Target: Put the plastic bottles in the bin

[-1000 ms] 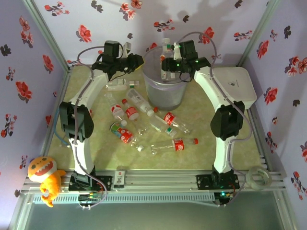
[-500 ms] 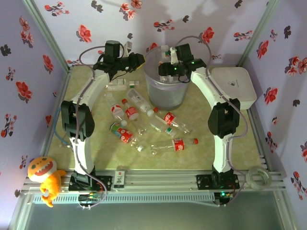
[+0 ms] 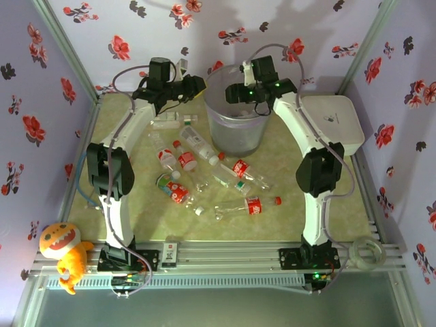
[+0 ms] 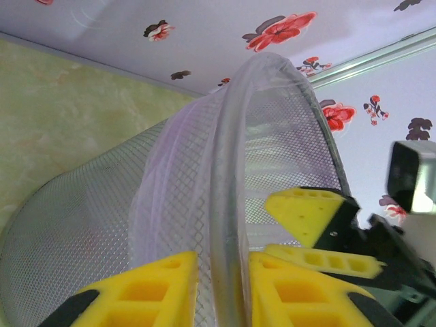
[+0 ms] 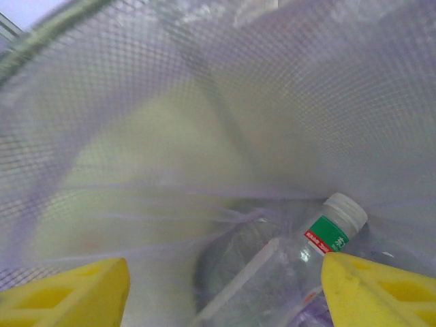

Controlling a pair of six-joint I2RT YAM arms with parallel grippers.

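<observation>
bright, even light — soft shadows on the back wall (image 3: 327, 27); right wrist view hazy, blurred.

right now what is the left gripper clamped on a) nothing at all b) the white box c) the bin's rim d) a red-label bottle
c: in the left wrist view the left gripper has its yellow jaws shut on either side of the rim of the bin.

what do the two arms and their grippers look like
Both the left arm and right arm have white links with black joints and bases, and a grey cable loops near each wrist. The left gripper and right gripper have yellow plastic fingers with rectangular cut-outs. Small green lights glow by the right wrist.
</observation>
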